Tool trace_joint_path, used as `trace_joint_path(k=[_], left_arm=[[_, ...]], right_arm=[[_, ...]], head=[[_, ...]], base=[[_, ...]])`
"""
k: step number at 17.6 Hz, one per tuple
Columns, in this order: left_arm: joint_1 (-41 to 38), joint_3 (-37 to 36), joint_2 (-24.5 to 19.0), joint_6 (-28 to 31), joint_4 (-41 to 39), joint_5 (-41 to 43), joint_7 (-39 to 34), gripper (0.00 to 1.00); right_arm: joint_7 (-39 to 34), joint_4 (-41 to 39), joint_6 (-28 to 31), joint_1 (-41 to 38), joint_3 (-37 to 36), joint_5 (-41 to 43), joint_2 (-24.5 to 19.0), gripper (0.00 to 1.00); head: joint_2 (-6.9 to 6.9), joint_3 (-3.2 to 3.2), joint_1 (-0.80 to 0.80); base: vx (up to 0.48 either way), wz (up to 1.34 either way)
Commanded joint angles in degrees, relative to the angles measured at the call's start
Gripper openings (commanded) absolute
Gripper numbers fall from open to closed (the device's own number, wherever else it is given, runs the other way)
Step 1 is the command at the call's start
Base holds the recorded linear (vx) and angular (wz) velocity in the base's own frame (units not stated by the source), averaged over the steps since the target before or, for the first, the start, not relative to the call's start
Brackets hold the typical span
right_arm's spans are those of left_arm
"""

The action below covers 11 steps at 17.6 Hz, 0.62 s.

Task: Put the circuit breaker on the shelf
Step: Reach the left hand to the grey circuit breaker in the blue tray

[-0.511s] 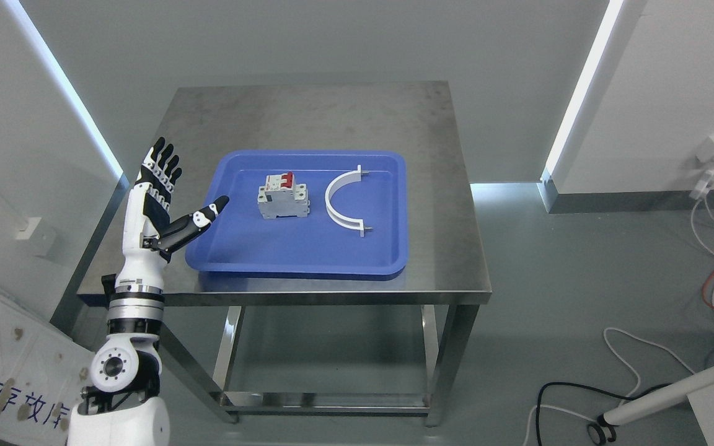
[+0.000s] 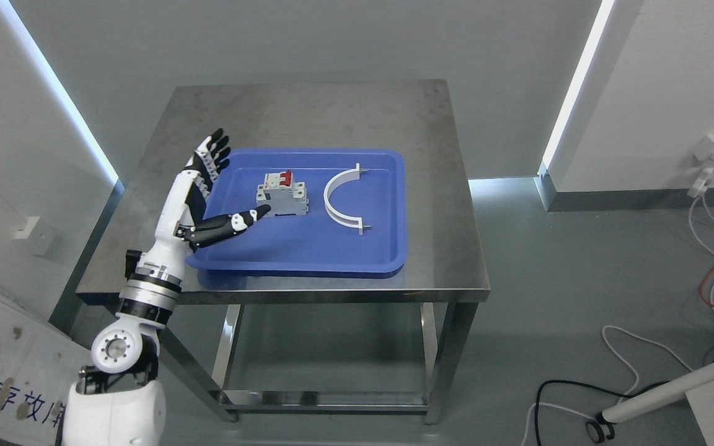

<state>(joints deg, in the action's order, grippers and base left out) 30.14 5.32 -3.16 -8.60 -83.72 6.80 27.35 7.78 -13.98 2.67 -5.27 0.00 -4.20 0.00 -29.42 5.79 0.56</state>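
The left hand (image 2: 199, 201) is spread wide and holds nothing: its four fingers (image 2: 211, 155) point up and away over the far-left corner of the blue tray (image 2: 307, 254), and its thumb (image 2: 233, 222) sticks out sideways. The circuit breaker (image 2: 282, 195), grey with red switches, stands in the tray just beyond the thumb tip; whether they touch is unclear. Farther out past the breaker, on the side away from the hand, a white half-ring (image 2: 339, 199) lies flat in the same tray. The tray rests on a steel counter (image 2: 313, 114).
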Motion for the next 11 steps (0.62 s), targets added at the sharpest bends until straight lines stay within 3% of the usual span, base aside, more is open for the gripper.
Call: trace_joint_path(k=[1, 5, 11], left_arm=[[10.27, -4.27, -6.08, 0.42, 8.47, 22.6, 8.42, 0.99], [12.14, -4.97, -4.41, 1.47, 13.66, 33.18, 8.95, 0.95], [12.48, -4.62, -2.48, 4.11, 16.4, 34.16, 8.87, 0.83]], right_arm=[[-0.04, 0.0, 1.9, 0.0, 1.14, -0.02, 1.0, 1.0], [0.05, 0.0, 1.9, 0.0, 1.14, -0.02, 1.0, 1.0], [-0.04, 0.0, 1.9, 0.0, 1.14, 0.07, 1.0, 1.0]], head=[[0.0, 0.0, 0.0], [0.0, 0.0, 0.0], [0.0, 0.0, 0.0]], base=[[0.0, 0.0], [0.008, -0.01], [0.002, 0.0]])
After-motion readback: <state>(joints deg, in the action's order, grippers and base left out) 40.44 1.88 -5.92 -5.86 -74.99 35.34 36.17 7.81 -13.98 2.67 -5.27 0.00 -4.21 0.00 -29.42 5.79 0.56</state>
